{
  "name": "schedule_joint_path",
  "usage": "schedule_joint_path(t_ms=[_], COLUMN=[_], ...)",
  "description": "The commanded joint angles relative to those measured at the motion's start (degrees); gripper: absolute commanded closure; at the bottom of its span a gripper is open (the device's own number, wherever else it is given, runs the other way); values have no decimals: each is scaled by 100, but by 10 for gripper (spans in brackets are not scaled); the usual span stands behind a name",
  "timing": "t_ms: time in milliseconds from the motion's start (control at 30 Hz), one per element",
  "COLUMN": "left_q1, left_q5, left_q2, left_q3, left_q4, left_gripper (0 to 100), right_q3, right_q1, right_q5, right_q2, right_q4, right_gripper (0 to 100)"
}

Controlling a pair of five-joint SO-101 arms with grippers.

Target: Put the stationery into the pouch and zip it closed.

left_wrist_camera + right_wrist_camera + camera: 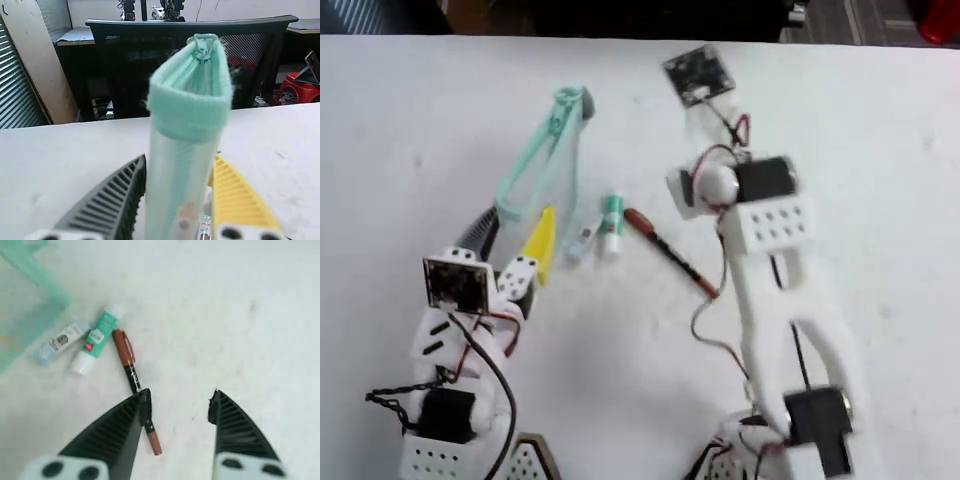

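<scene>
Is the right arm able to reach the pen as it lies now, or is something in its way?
Probably yes. The right end effector hangs open over the table, and the pen lies uncovered beside one fingertip, with nothing on top of it.

White table (880,150), matte, a few faint marks. Three loose things lay on it, grouped left of centre. Clear pouch (535,150) with mint trim sat in the left gripper's fingers, long axis running away toward the far edge. Just beside its near end lay a small pale-blue labelled piece (581,242), then a green-and-white glue stick (611,226) right next to that. A red-brown and black pen (670,250) lay diagonally, cap end close to the glue stick.
</scene>
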Motion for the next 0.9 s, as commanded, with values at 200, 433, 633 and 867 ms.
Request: schedule_joint_path(t_ms=[200,433,633,867], left_q1=[-57,-31,-57,-66], left_q5=[158,158,158,158], left_q2=[-84,-84,-84,-84], left_q3=[-44,-62,-70,-79], left_q4=[-132,-123,-123,-123], left_gripper=[786,786,786,786], right_q3=[-264,-255,-246,-264], right_q1=[-532,-514,-462,-426], right_q5=[70,70,70,536], right_q2=[2281,2607,2985,3363], right_q4=[-444,-681,-1024,-1121], right_gripper=[818,819,819,866])
